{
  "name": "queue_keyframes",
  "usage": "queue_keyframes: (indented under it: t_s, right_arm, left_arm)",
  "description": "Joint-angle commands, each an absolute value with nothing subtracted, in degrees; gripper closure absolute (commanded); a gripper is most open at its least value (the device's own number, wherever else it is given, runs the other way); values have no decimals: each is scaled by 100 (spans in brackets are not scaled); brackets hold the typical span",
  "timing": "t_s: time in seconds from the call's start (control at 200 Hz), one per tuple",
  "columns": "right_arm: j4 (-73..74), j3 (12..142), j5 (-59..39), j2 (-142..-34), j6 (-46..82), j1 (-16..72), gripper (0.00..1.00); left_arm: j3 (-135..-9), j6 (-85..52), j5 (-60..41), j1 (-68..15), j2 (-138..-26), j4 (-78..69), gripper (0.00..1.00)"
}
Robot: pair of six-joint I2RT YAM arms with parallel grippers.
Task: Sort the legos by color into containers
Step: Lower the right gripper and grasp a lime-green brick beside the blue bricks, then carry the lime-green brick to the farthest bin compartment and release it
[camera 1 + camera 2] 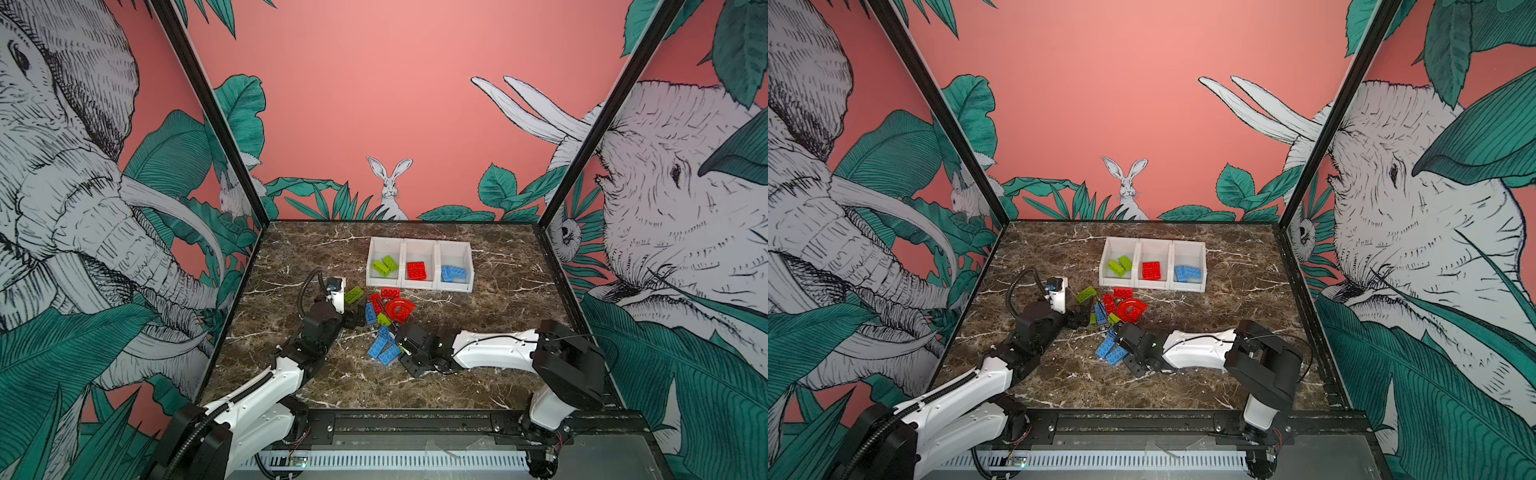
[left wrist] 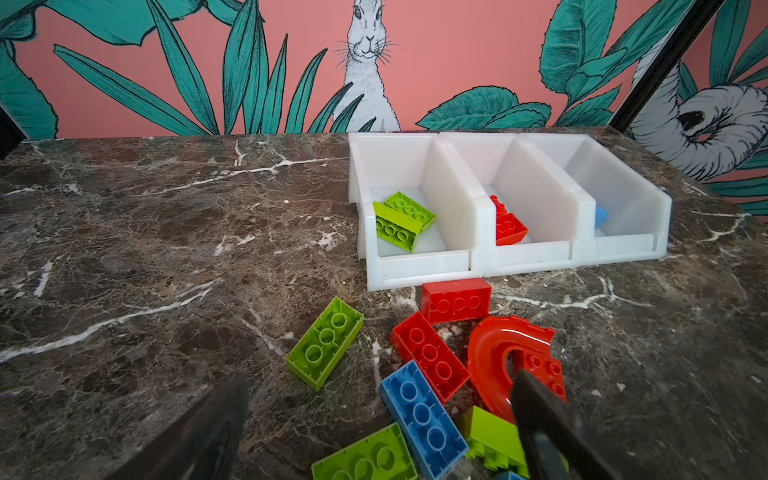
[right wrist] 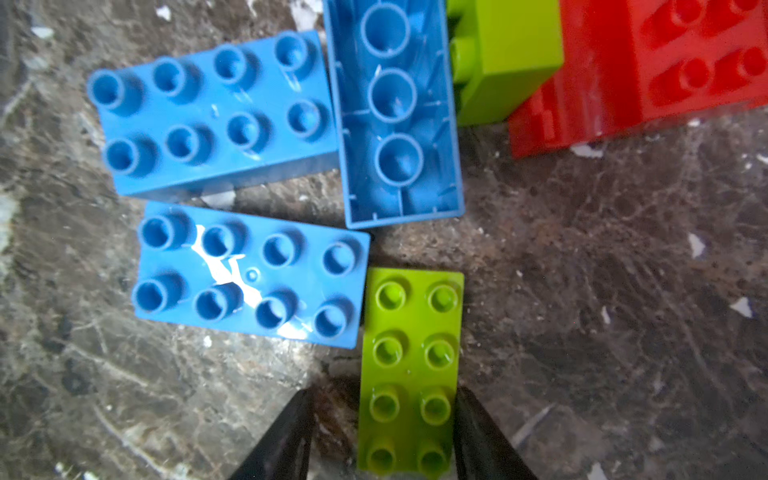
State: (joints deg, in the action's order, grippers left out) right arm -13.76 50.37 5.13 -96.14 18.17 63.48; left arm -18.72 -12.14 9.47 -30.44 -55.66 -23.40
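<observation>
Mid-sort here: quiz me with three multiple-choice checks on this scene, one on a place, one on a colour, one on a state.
1. In both top views, which of the three bins holds the green bricks?
A) the left-end one
B) the middle one
C) the right-end one

2. What colour is the curved arch piece?
A) blue
B) green
C) red

3. How do the right arm's jaws stand?
A) shut on a red brick over a bin
B) either side of a green brick lying on the table
C) far from every brick

Key:
1 A: two green bricks lie in the left-end bin.
2 C: the left wrist view shows the curved arch piece plainly red.
3 B: the right wrist view shows one finger on each side of the studs-up green brick, with a gap on one side.
</observation>
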Motion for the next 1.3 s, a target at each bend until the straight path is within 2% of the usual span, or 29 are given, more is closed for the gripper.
queue_keyframes:
  t_s: [0.0,0.19,0.57,0.825,0.95,1.1,1.295]
  right_arm:
    - [-1283,5051,535,-9712,1806,6306,51]
    - [-1295,4960,827,-9562,1847,6302,61]
    - [-917,4334,1017,-8562,1954,6306,71]
    - [-869,4077,913,-7588,2133,6228,70]
    - [-885,4253,893,-7310,2147,6212,72]
    - [-1182,4651,1438,-7187,2065,6103,77]
    - [-1358,5728,970,-7720,1775,5486,75]
  left_arm:
    - [-2007,-1160,1002,-3059,-5467,-2311,1]
    - [-2005,-1159,960,-3054,-5438,-2303,1]
    - [-2012,-1217,919,-3059,-5431,-2307,1]
    - [-2004,-1223,869,-3053,-5505,-2369,1]
    - [-2017,-1234,853,-3055,-5578,-2398,1]
    - [-2026,-1266,803,-3057,-5598,-2410,1]
    - [-2001,-1278,844,-3054,-5532,-2399,1]
